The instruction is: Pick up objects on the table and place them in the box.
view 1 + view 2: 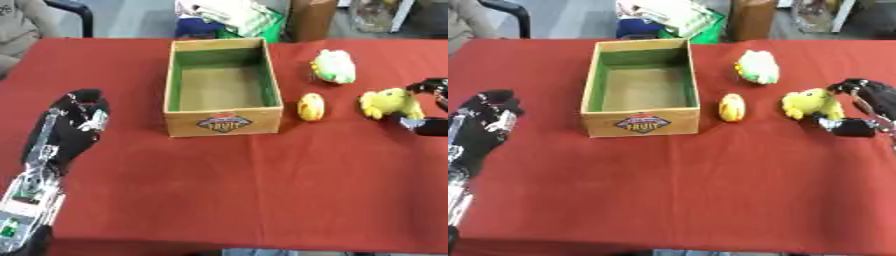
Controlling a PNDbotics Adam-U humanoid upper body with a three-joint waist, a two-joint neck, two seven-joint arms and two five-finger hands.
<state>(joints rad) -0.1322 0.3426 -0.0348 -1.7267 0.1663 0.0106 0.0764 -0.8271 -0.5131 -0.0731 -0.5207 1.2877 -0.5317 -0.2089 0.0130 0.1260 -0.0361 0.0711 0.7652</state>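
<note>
A wooden box [223, 122] with a green lining and a fruit label stands at the table's centre back, with nothing in it. To its right lie a small yellow egg-shaped toy [311, 106], a yellow plush toy [808, 103] and, further back, a white and green plush toy [334, 66]. My right hand [877, 100] reaches in from the right edge, open. Its fingers [849, 85] are behind the yellow plush and its thumb [850, 127] in front, straddling the toy's right side. My left hand [72, 122] rests open at the left, fingers forward, away from everything.
A red cloth [262, 190] covers the table; its front edge runs along the bottom. Beyond the far edge are a brown carton [311, 17], a green bag with cloth [245, 17] and a chair [74, 12].
</note>
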